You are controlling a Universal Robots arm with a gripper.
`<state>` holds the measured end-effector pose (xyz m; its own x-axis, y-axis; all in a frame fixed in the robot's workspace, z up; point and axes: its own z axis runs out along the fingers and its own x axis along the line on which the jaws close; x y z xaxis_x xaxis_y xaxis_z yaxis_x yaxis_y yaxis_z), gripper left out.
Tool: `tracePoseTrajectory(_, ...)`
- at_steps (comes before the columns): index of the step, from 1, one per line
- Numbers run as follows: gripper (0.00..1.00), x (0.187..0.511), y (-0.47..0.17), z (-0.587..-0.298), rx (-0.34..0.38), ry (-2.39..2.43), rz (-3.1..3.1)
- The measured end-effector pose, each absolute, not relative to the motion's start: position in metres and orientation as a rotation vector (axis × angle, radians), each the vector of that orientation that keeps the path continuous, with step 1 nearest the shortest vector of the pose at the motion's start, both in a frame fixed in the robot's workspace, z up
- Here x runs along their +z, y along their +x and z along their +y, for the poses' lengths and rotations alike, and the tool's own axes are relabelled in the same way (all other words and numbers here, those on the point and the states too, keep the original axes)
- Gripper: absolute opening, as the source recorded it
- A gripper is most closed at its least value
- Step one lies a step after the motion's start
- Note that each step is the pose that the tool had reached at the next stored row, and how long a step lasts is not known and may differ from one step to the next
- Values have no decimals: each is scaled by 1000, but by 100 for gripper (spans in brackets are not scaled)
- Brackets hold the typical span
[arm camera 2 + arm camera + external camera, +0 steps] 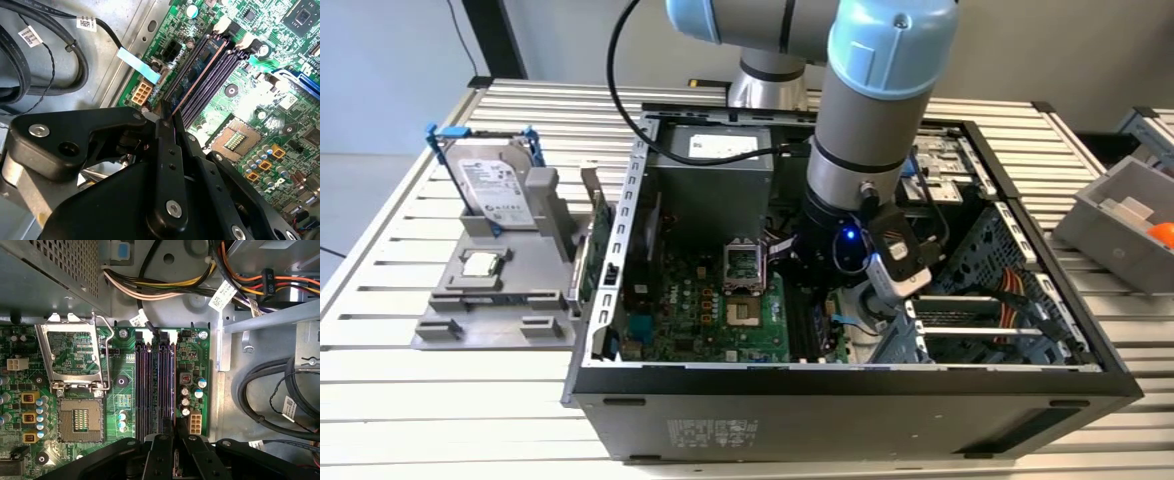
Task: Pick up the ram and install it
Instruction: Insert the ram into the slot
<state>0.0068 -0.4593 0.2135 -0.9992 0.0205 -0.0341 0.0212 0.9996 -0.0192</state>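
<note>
Gripping the ram [196, 75] edge-on, our end effector [167, 117] aligns its long axis with the slots [152, 385]; exterior view adds the case [854, 385].

Little legible print anywhere. In the exterior view: white label [498, 187] on the hard drive [491, 158], upper left of the frame, too small to read; white label [720, 146] on the power supply [710, 190], upper centre, unreadable; pale sticker [714, 432] on the case front [854, 415], bottom centre, print too fine. In the second wrist view: barcode tag [86, 22] on a black cable [107, 31], characters blurred. In the first wrist view: white tag [222, 294] on the wire bundle [170, 290], likewise unreadable.
</note>
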Motion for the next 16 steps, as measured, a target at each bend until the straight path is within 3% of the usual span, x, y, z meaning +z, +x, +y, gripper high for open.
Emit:
tracePoseTrajectory(14, 0, 206, 7, -459, -19, 34, 3107)
tracePoseTrajectory(15, 100, 206, 7, -459, -21, 34, 3107)
tracePoseTrajectory(16, 100, 206, 7, -459, -22, 34, 3107)
